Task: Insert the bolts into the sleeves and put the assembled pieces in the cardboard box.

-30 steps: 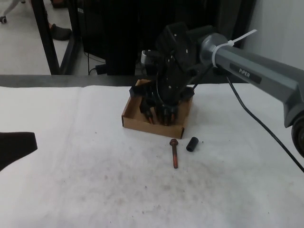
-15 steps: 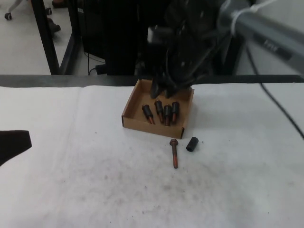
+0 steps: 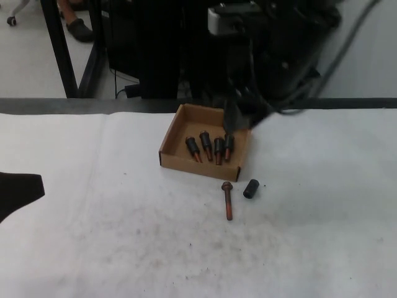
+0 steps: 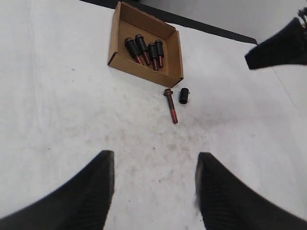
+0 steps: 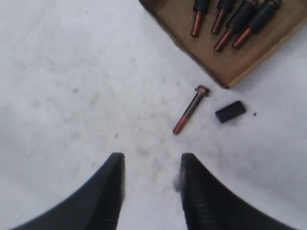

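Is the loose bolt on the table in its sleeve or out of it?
Out. The bolt lies bare on the white cover, and the black sleeve lies beside it, apart, near the cardboard box.

Bright diffuse light, white bench (image 3: 124, 248) washed pale, faint soft shadows beside bolt (image 3: 227, 200) and sleeve (image 3: 250, 189)

Four assembled pieces (image 3: 206, 141) sit in one cardboard box (image 3: 186, 164), with one bolt (image 3: 227, 200) and one sleeve (image 3: 250, 189) loose on the desk (image 3: 124, 236).
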Robot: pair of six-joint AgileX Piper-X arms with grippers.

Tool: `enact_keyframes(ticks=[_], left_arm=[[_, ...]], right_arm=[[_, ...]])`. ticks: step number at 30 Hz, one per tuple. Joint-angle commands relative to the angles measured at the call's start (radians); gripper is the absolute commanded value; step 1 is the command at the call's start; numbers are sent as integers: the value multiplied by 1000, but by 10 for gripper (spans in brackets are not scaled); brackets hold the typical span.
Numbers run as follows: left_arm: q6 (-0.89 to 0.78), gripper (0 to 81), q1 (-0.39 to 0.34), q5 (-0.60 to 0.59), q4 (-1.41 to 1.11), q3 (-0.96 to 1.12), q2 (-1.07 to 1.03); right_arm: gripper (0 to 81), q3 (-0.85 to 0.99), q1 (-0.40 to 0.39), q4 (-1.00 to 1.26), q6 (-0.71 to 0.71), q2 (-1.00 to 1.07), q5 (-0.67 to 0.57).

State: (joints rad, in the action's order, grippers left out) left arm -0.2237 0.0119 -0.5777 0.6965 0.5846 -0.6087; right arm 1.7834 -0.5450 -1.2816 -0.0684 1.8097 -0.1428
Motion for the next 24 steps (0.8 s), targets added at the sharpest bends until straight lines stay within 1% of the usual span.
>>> enact_keyframes(ticks=[1,4,7,12,16,19,22,24], left_arm=[[7,489,-1,7,-4,1,-2],[7,489,-1,7,-4,1,-13],[7,489,-1,7,-4,1,-21],[7,489,-1,7,-4,1,-24],[7,489,-1,7,-4,1,-24],[3,489,-1,7,-4,1,-23],[3,489,-1,7,-4,1,-23],[0,489,-1,7,-4,1,-23]], right_arm=[[363,-216,-44,44,-18,-182,4],[363,-412,-74,99,-80,-325,4],[363,-571,-94,145,-159,-478,7],[363,-755,-102,180,-280,-677,7],[363,-812,-102,180,-323,-756,32],[363,-816,-102,187,-328,-763,33],[363,-816,-102,249,-370,-745,33],[363,-816,-96,329,-418,-712,46]])
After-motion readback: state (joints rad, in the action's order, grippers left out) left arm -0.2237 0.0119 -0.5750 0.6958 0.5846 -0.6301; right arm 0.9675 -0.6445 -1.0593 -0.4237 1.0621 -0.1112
